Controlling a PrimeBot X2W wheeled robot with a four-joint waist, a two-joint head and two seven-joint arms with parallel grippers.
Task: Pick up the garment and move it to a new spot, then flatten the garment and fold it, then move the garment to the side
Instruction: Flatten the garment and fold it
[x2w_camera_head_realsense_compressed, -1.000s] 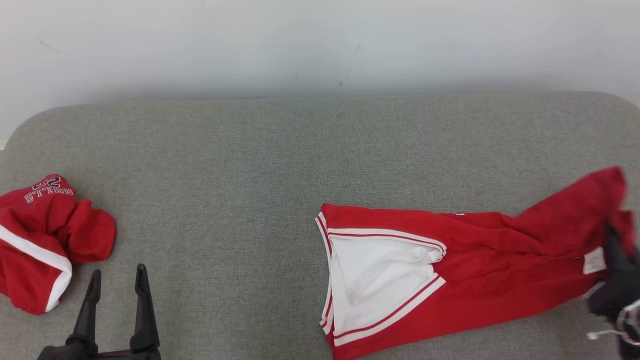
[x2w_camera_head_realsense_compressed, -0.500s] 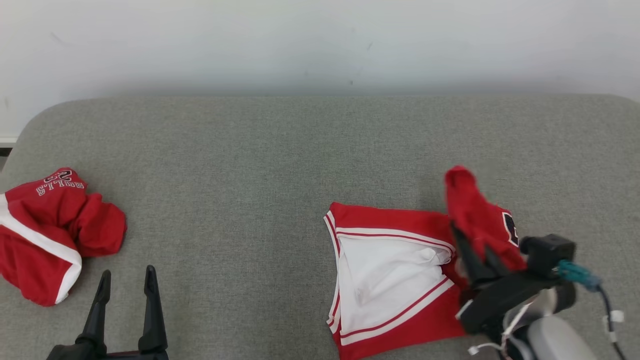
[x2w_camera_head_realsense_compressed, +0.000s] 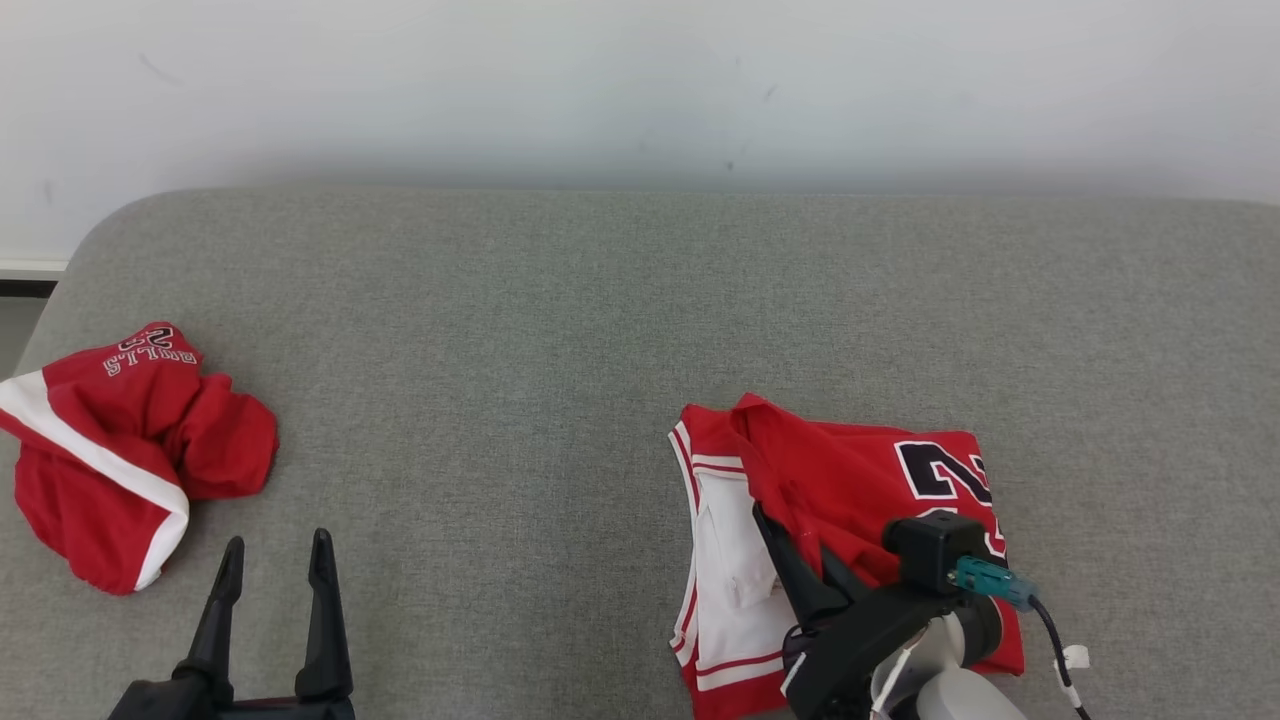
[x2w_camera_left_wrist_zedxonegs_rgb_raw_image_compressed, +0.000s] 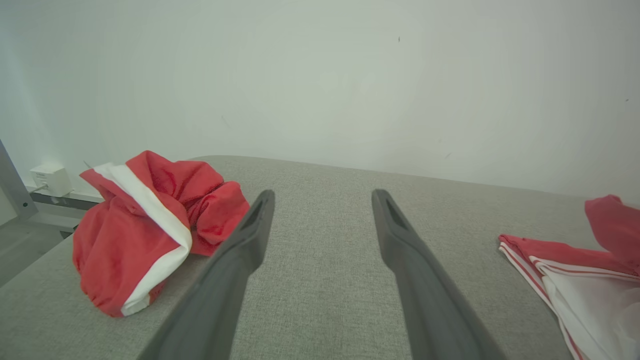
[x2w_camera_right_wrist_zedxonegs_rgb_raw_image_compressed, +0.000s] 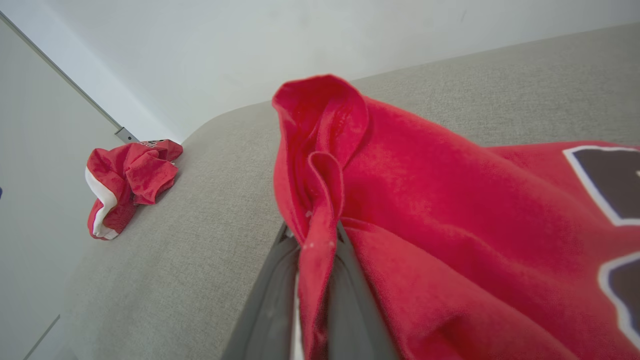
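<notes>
Red jersey (x2w_camera_head_realsense_compressed: 860, 480) fabric is being pinched by the right gripper (x2w_camera_head_realsense_compressed: 800, 560), fingers seemingly shut; left of the jersey, the left gripper (x2w_camera_head_realsense_compressed: 275, 570) is being held wide open, empty.

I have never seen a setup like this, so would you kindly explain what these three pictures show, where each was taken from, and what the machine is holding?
This is a wheeled robot with two arms, each ending in a gripper with two long dark fingers. One picture comes from a camera on its head, looking down at a grey cushioned surface against a white wall. The other two come from cameras on its wrists, each looking along that arm's own fingers.

Two red garments lie on the surface. On the robot's right is a red jersey with white trim and a dark number, one part folded over the rest. The right gripper is shut on a bunch of its fabric; the right wrist picture shows the cloth pinched between the fingers.

On its left lies a crumpled red garment with a white stripe. The left gripper is open and holds nothing.
</notes>
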